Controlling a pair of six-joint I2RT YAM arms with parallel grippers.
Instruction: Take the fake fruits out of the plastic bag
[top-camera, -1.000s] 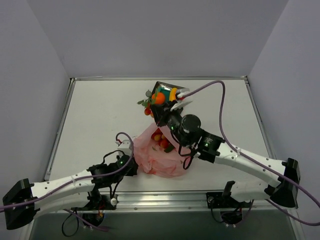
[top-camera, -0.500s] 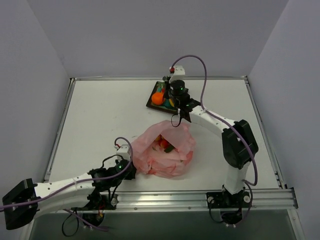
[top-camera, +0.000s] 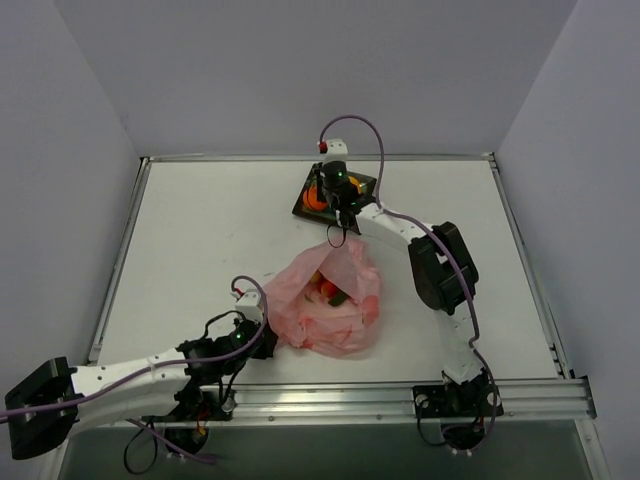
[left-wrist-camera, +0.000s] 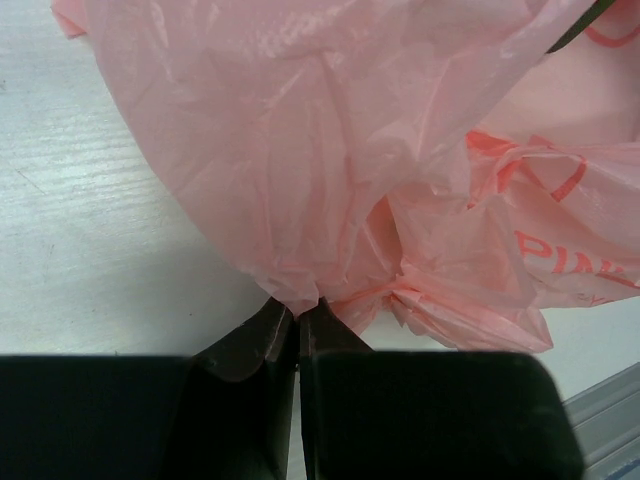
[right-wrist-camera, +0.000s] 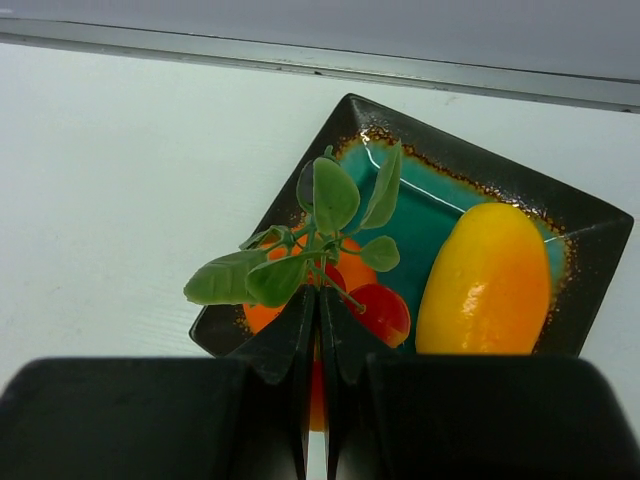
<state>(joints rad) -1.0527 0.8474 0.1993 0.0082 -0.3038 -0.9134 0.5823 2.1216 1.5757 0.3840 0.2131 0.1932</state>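
The pink plastic bag (top-camera: 335, 305) lies crumpled near the front middle, with red pieces (top-camera: 328, 288) showing in its open mouth. My left gripper (top-camera: 265, 335) is shut on the bag's left edge; in the left wrist view the gripper (left-wrist-camera: 297, 305) pinches a gather of the bag (left-wrist-camera: 340, 150). My right gripper (top-camera: 328, 192) hangs over the teal plate (top-camera: 366, 185) at the back. In the right wrist view the gripper (right-wrist-camera: 320, 295) is shut on the stem of a leafy sprig (right-wrist-camera: 330, 195) with a red piece (right-wrist-camera: 385, 312). The mango (right-wrist-camera: 490, 280) and orange (right-wrist-camera: 352, 272) lie on the plate (right-wrist-camera: 420, 220).
The table's raised far edge (right-wrist-camera: 300, 62) runs just behind the plate. The right arm's elbow (top-camera: 440, 265) stands right of the bag. Purple cables loop over both arms. Grey walls close in the table on three sides.
My right arm has swung from above the bag out to the plate at the back, carrying the leafy red sprig. The left gripper has kept its hold on the bag.
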